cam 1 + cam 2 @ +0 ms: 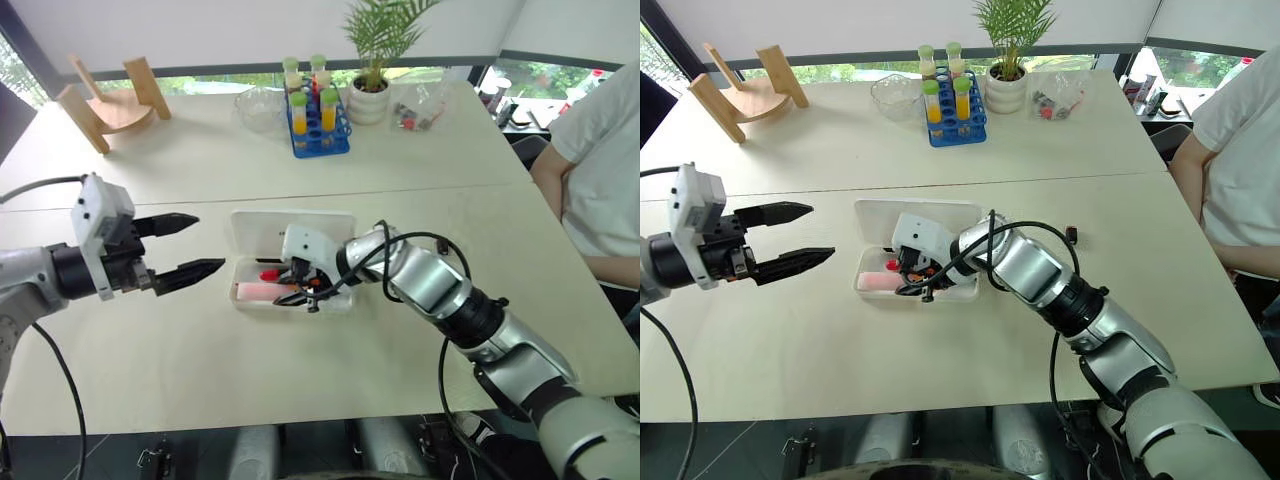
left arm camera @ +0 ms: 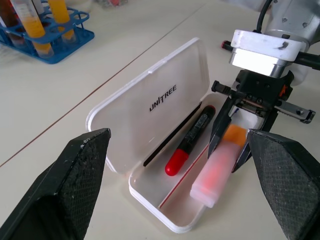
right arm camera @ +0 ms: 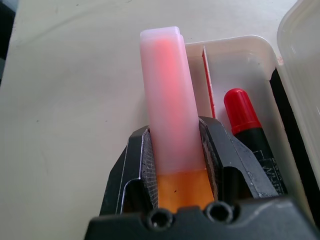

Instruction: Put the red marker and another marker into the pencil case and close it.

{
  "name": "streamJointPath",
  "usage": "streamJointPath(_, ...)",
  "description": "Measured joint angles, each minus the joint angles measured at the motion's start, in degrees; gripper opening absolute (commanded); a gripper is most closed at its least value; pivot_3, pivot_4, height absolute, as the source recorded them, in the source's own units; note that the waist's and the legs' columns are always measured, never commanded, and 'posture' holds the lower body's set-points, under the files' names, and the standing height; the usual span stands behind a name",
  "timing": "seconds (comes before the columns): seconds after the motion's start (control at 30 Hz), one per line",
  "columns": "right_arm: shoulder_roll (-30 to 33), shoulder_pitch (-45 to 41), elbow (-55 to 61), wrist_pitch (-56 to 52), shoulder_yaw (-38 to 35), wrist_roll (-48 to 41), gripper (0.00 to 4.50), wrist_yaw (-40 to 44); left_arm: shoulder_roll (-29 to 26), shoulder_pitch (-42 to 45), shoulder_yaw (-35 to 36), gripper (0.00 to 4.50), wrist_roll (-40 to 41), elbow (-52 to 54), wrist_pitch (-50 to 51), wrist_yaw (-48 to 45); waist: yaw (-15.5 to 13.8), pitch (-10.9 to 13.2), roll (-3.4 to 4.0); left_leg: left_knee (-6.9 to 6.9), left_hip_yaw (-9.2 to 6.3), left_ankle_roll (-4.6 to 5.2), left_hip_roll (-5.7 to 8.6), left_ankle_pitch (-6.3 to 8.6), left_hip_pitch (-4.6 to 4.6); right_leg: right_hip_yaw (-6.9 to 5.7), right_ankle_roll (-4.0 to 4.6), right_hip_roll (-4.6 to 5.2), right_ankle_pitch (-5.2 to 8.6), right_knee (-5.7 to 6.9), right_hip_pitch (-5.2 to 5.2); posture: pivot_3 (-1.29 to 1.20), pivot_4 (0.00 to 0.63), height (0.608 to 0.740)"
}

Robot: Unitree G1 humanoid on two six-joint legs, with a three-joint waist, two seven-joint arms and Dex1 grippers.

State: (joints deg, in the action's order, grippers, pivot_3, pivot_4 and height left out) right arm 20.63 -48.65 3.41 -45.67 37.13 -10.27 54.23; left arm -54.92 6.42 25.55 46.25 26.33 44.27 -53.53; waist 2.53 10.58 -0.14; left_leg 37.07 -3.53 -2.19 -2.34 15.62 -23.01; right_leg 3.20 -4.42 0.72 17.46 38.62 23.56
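Observation:
The white pencil case [image 1: 292,224] lies open on the table, its lid [image 2: 150,95] folded flat on the far side. The red marker [image 2: 190,145] rests inside, along the far compartment. My right gripper [image 1: 300,285] is shut on the orange end of the other marker, a stubby pink-orange highlighter [image 3: 167,100]. It holds that highlighter above the near compartment, parallel to the red marker [image 3: 245,120]. My left gripper [image 1: 210,242] hovers open just left of the case, holding nothing.
At the back of the table stand a blue tube rack [image 1: 318,120], a potted plant [image 1: 370,95], a glass bowl [image 1: 258,108] and a wooden stand [image 1: 105,105]. A person in a white shirt [image 1: 600,150] sits at the right edge. A small dark object [image 1: 1072,236] lies right of the case.

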Motion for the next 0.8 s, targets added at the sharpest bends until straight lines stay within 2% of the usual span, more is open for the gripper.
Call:
streamJointPath(0.03,-0.3,0.0,-0.6,0.1,0.0,0.4,1.86,-0.1,0.0,-0.2,0.0,4.50,0.5,0.4,0.3,0.0,0.0,0.0,0.00,0.00,0.00,0.00,0.00,0.00,0.00,0.00,0.00,0.00,0.00,0.00,0.00,0.00,0.150,0.740)
streamJointPath(0.2,-1.7,-0.3,-2.0,0.6,-0.1,1.8,4.37,-0.4,-1.4,-2.4,0.3,4.50,2.6,2.6,1.6,-1.4,0.0,0.0,0.00,0.00,-0.01,0.00,0.00,0.00,0.01,0.00,0.00,0.00,0.00,0.03,0.01,0.00,0.150,0.740)
streamJointPath(0.33,0.0,-0.3,0.0,-1.3,-1.9,1.1,4.45,0.3,-2.4,-3.0,0.5,4.50,3.3,3.3,1.7,-2.6,0.0,0.0,0.02,0.00,-0.01,-0.03,0.02,-0.01,-0.03,0.00,0.00,0.02,0.00,0.06,0.06,0.00,0.150,0.740)
streamJointPath(0.4,5.2,-0.5,5.1,-6.4,-8.6,-2.1,4.45,1.2,-3.6,-3.0,0.5,4.50,3.3,3.1,1.6,-4.2,-0.6,0.0,0.04,0.03,-0.10,-0.09,0.14,-0.05,-0.14,-0.10,0.00,0.15,0.00,0.05,0.09,0.00,0.150,0.740)
streamJointPath(0.5,16.0,-1.4,10.0,-14.2,-22.6,-5.3,4.45,1.2,-4.3,-3.0,0.4,4.50,3.2,2.6,1.2,-6.6,-1.6,0.0,-0.02,0.02,-0.11,-0.10,0.32,-0.06,-0.12,-0.12,-0.01,0.31,0.00,-0.01,0.02,0.00,0.150,0.740)
streamJointPath(0.6,25.0,2.5,12.5,-20.7,-30.9,-7.0,4.45,0.3,-4.9,-2.7,0.0,4.50,2.7,1.0,-0.2,-8.8,-1.8,0.0,-0.03,-0.04,-0.10,-0.08,0.31,-0.05,-0.09,-0.15,-0.01,0.30,0.00,-0.13,-0.04,0.00,0.150,0.740)
streamJointPath(0.7,28.8,9.1,11.7,-23.5,-35.5,-6.7,4.45,-3.0,-4.7,-0.6,-1.4,4.50,2.2,-0.5,-1.9,-10.1,-1.3,0.0,-0.02,-0.06,-0.07,-0.07,0.28,-0.04,-0.05,-0.11,-0.01,0.23,0.00,-0.12,-0.03,0.00,0.150,0.740)
streamJointPath(0.8,29.5,13.4,6.5,-22.6,-36.3,-4.2,4.45,-8.3,-3.2,1.3,-2.4,4.50,2.0,-1.4,-3.6,-10.5,-0.9,0.0,0.02,-0.05,0.03,-0.06,0.28,-0.04,0.00,0.00,-0.02,0.23,0.00,-0.06,-0.02,0.00,0.150,0.740)
